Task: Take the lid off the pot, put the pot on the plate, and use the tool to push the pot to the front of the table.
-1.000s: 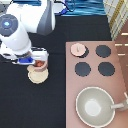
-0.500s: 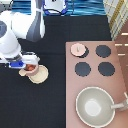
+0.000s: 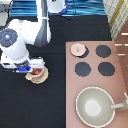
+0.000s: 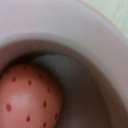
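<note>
**Gripper down at the pot, pot over the plate, lid set aside on the stove**

Gripper (image 3: 31,70) sits at the left side of the exterior view, down low and right over the pot (image 3: 36,74). The white arm (image 3: 20,42) bends down to it from the top of that view. The arm's bulk covers the hand, so whether it is apart, together or clamped on the pot's rim cannot be told.

The pot is over the plate (image 3: 44,78), whose cream edge shows just past the pot toward the exterior view's right and bottom. The plate stands on the black table (image 3: 55,105), well apart from the stove.

The pot has no lid on it. The lid (image 3: 78,49), a pale-pink disc with a small knob, lies on the stove (image 3: 92,59) at its far left corner, over one of the burner spots. Three black burners (image 3: 83,69) lie bare beside it.

A large grey sink basin is near the bottom right of the exterior view, its tap at the right.

From the wrist view, the camera looks straight into the pot (image 4: 95,45) from very close: a pale-pink inner wall curves around, and a reddish ball with darker spots (image 4: 30,97) lies inside against the wall.
</note>
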### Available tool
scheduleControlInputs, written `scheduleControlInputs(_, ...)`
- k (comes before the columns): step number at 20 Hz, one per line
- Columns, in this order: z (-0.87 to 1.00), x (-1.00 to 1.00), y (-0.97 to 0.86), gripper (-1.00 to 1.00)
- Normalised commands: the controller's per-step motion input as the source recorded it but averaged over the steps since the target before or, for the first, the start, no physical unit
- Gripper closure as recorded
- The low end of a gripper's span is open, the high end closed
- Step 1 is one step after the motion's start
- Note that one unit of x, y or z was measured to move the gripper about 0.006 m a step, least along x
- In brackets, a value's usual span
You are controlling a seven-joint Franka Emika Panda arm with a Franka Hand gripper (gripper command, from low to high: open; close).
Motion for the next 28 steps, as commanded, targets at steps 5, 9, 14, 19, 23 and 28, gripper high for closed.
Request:
scheduleControlInputs(5,-0.3,0.05,-0.21,1.0)
scheduleControlInputs(9,-0.23,-0.05,0.07,1.0)
scheduleControlInputs(14,0.0,-0.01,0.25,1.0)
scheduleControlInputs(19,-0.07,-0.01,0.23,1.0)
scheduleControlInputs(23,-0.03,-0.07,-0.03,1.0)
scheduleControlInputs(28,0.27,-0.49,-0.02,-1.0)
